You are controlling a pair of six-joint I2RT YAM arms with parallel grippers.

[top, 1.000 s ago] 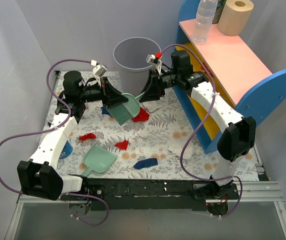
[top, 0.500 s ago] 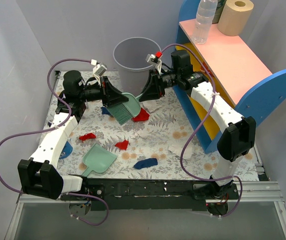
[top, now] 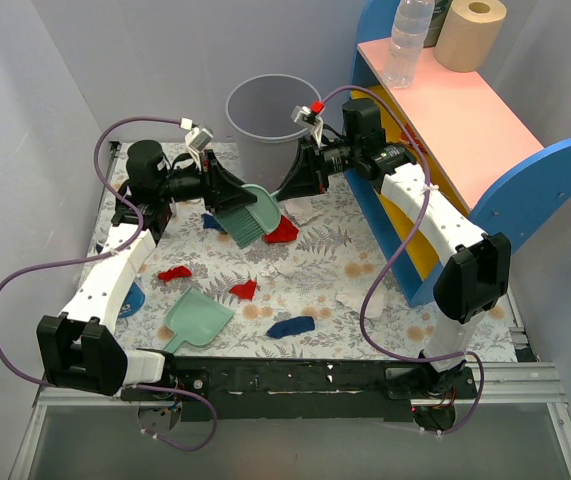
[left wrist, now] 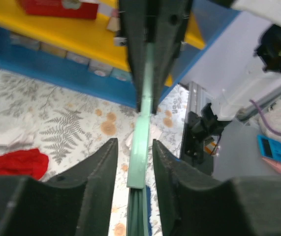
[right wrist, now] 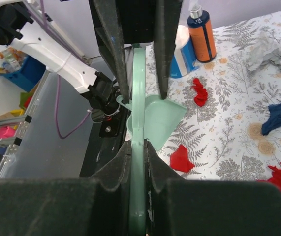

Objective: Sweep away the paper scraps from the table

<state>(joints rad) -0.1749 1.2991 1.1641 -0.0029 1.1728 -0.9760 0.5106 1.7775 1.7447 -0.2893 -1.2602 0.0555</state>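
Barely anything shifts: right hand (top: pixel 287 190) has just closed on the brush (top: pixel 248 217) handle, left hand (top: pixel 233 203) fingers spread around it — handover, paper scraps (top: pixel 281 231) unswept on tabletop (top: pixel 385 300).

Both arms are built from white link shells joined by chunky black joint housings, and they rise from a shared black base rail at the near edge. A purple cable loops loosely along each arm, leaving near the base and running up to a small white connector at the wrist. The right arm's wrist carries a small red cap beside that connector. The left gripper (top: pixel 227 193) and the right gripper (top: pixel 295 184) are matte black, with broad wedge-shaped fingers (left wrist: pixel 98 169).
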